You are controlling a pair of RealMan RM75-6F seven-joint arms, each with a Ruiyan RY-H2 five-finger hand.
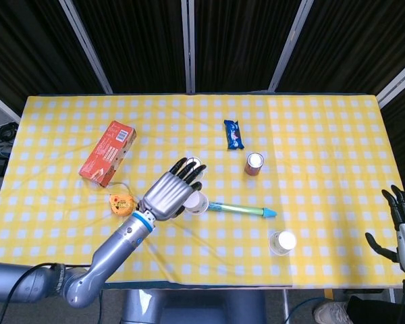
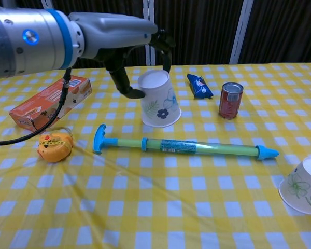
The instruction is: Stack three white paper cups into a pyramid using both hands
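Note:
My left hand grips a white paper cup with flower print, upside down and tilted, lifted off the yellow checked table. In the chest view the held cup hangs under the left hand, above the left half of the toy pump. A second cup stands upside down just beyond the fingertips; the chest view hides it behind the held one. The third cup sits near the front right. My right hand hovers open off the table's right front corner.
A green and blue toy pump lies across the middle. A red can and a blue snack packet sit behind it. A red box and an orange object lie at the left.

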